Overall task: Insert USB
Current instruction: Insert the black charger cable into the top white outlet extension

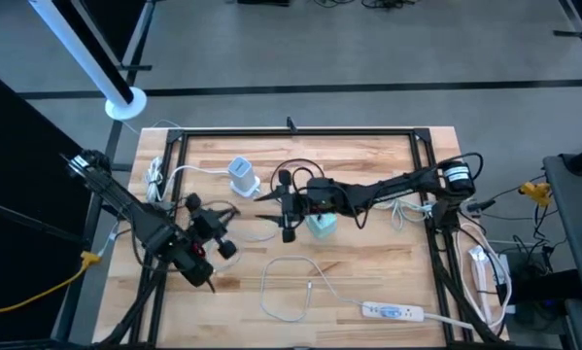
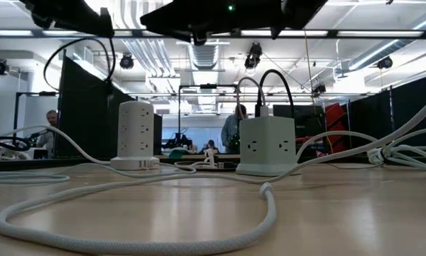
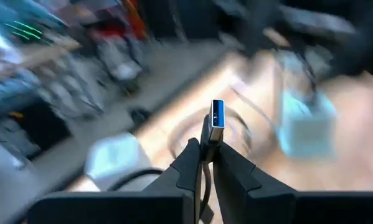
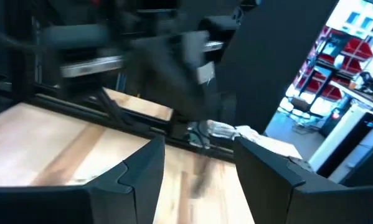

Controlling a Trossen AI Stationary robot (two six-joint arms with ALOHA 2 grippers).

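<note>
near table's left edge [image 1: 145, 156], left gripper [image 3: 206, 148] pinches usb plug [image 3: 217, 119]

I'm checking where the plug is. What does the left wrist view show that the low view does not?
Only the left wrist view shows the left gripper shut on the USB plug, metal tip pointing forward. Only the low view shows people in the room behind and a black cable in the cube's top. Both show the pale green cube strip and white cable.

Left wrist view: motion-blurred; cube outlet block [image 3: 306, 127] smeared, sockets unreadable. Low view: both arms cropped at top edge.
</note>
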